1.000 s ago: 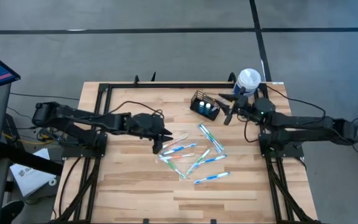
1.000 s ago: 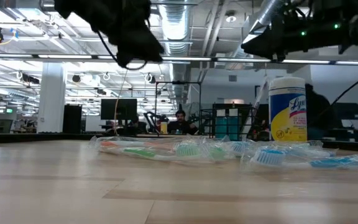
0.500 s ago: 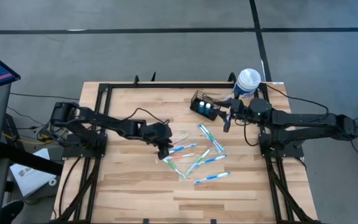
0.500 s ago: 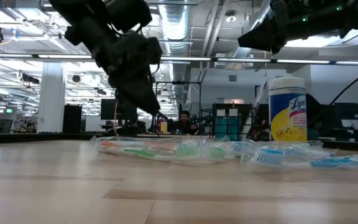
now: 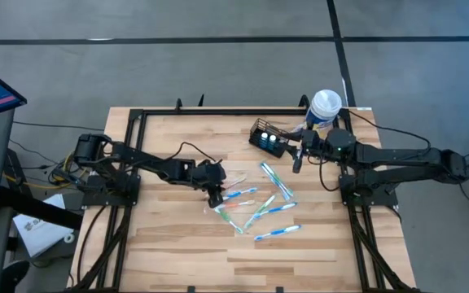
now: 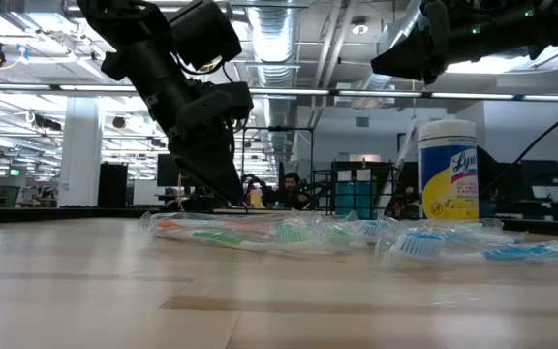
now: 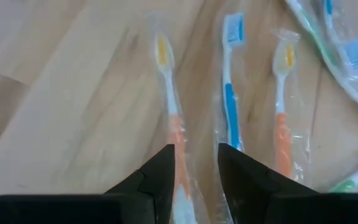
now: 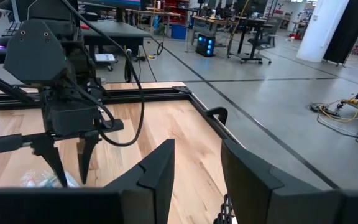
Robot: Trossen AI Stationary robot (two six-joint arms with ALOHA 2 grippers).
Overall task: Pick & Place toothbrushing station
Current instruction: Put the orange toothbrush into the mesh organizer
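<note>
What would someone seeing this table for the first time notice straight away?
A scatter of wrapped toothbrushes lies at the middle of the table, and the left gripper is down over it, fingers open astride an orange-handled toothbrush. Toward the far right edge sits the small black mesh caddy, with the right gripper hanging open just beside it and a tall white-lidded canister behind.

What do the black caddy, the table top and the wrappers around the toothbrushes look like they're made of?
The caddy looks like black wire mesh, probably coated metal: light shows through its walls. The table top looks like pale wood in glued strips, with visible grain and seams and a low sheen. The wrappers seem thin clear plastic film: glossy, crinkled, with each toothbrush visible through it.
</note>
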